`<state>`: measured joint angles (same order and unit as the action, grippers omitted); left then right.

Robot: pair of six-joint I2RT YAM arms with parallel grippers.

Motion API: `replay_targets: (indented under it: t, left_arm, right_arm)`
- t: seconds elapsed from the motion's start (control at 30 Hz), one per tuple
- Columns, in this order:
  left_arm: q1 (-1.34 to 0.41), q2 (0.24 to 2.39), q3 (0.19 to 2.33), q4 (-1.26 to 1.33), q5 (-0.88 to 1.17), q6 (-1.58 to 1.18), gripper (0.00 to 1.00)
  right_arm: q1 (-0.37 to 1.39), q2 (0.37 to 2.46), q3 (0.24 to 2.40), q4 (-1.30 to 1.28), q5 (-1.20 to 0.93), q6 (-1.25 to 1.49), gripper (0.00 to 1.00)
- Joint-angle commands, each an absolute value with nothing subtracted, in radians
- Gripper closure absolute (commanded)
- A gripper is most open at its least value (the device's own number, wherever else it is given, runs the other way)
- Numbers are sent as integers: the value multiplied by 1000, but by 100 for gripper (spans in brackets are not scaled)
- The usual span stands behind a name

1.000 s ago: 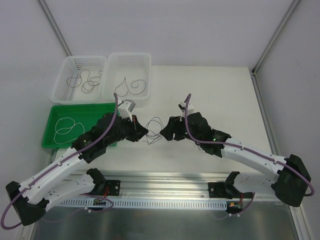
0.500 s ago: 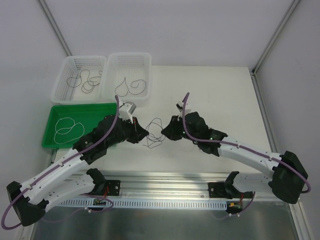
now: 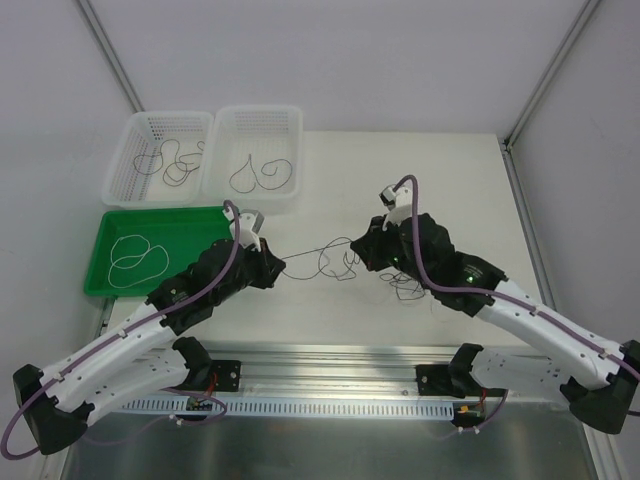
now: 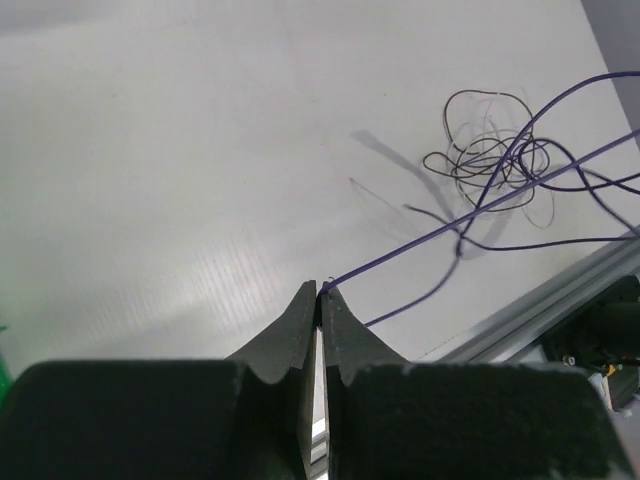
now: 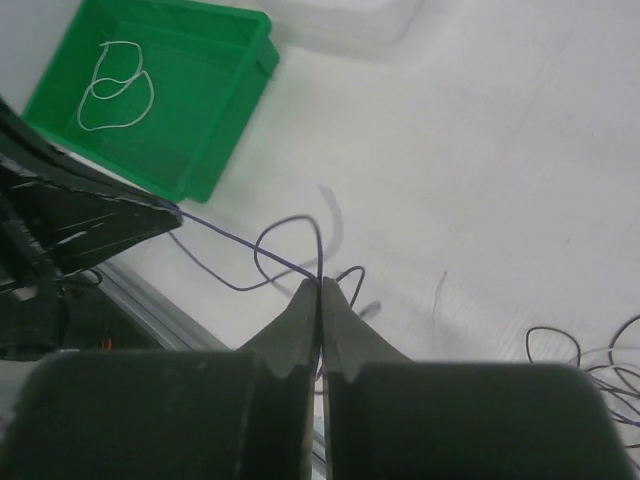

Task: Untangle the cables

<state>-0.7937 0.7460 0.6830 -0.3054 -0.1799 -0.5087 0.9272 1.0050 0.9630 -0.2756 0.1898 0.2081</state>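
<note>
A thin purple cable (image 3: 305, 250) is stretched off the table between my two grippers, with loose loops (image 3: 331, 263) hanging near its right end. My left gripper (image 3: 281, 262) (image 4: 322, 290) is shut on a bend in it. My right gripper (image 3: 357, 248) (image 5: 321, 282) is shut on the same purple cable (image 5: 240, 240) where it loops. A small tangle of dark and pale cables (image 4: 495, 160) (image 3: 408, 287) lies on the white table beside and partly under the right arm.
Two white baskets (image 3: 130, 150) (image 3: 290, 130) at the back left each hold dark curled cables. A green tray (image 3: 200, 222) in front of them holds a white cable (image 3: 135, 258). The aluminium rail (image 3: 330, 365) runs along the near edge.
My right gripper has shut on the purple cable and pulled right, away from the left gripper. The strand is now drawn out between them, and the rest of the tangle lies further right.
</note>
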Motion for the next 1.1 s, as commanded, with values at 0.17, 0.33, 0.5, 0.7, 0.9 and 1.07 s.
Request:
replay_targets:
  t: [0.17, 0.33, 0.5, 0.7, 0.9, 1.07]
  left_arm:
    - [-796, 761, 735, -391, -333, -463, 100]
    - [-796, 759, 808, -388, -263, -448, 100]
    - [-796, 795, 971, -388, -175, -368, 100]
    - [-796, 876, 1276, -391, -213, -207, 100]
    - [-792, 1032, 1527, -385, -357, 13, 100]
    - [-693, 1170, 1710, -385, -294, 46, 100]
  right_arm:
    - [919, 956, 1066, -443, 314, 60, 98]
    - [919, 1025, 1034, -407, 285, 71, 92]
    - [913, 1069, 1003, -374, 297, 86, 90]
    - [908, 1040, 956, -387, 321, 114, 30]
    - [940, 876, 871, -411, 330, 92, 17]
    - [957, 767, 816, -459, 360, 94, 11]
